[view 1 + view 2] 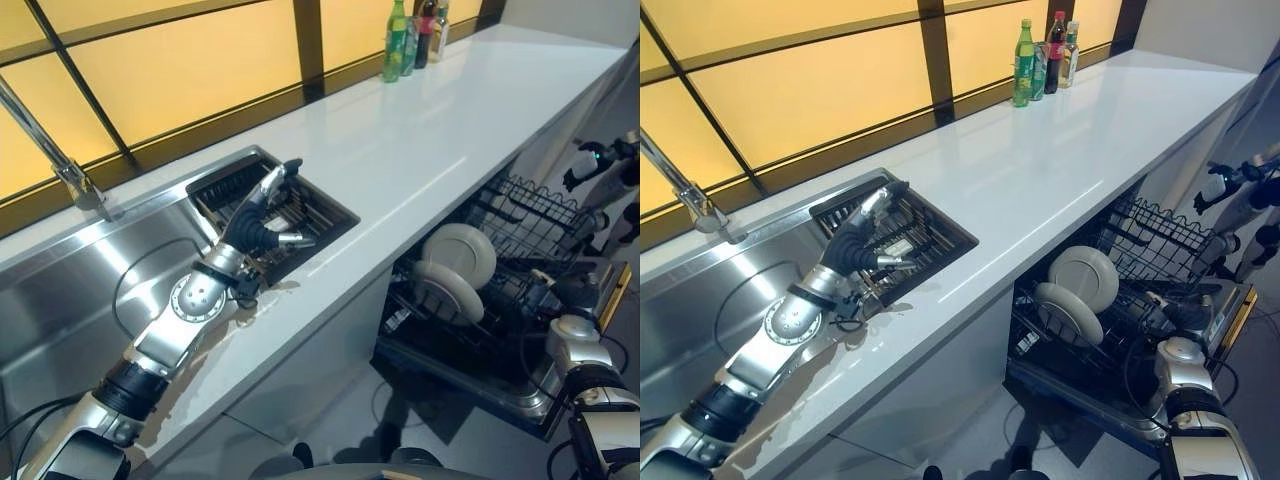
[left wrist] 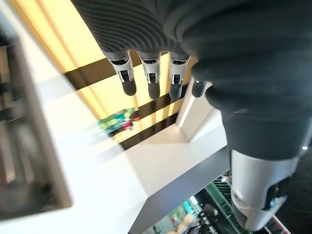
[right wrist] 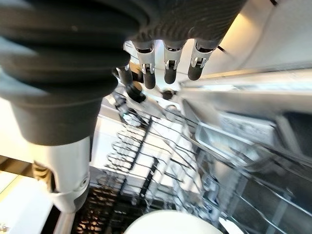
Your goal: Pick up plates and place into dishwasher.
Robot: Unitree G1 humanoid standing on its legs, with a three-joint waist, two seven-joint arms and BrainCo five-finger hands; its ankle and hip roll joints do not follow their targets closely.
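Two white plates (image 1: 460, 250) (image 1: 443, 291) stand upright side by side in the lower rack (image 1: 520, 215) of the open dishwasher under the counter. My right hand (image 1: 1170, 312) is low over that rack, just right of the plates. Its fingers (image 3: 168, 68) are straight and hold nothing, and a plate's white rim (image 3: 165, 222) shows below them. My left hand (image 1: 255, 225) hovers over the dark dish rack (image 1: 318, 212) set in the sink's right end. The left hand's fingers (image 2: 151, 78) are straight and empty. I make out no plate in that dish rack.
A steel sink basin (image 1: 90, 280) with a faucet (image 1: 60, 165) lies left of the dish rack. The white counter (image 1: 420, 140) runs to the far right, with bottles (image 1: 405, 40) at the window. A black and white device (image 1: 600, 170) stands beyond the dishwasher.
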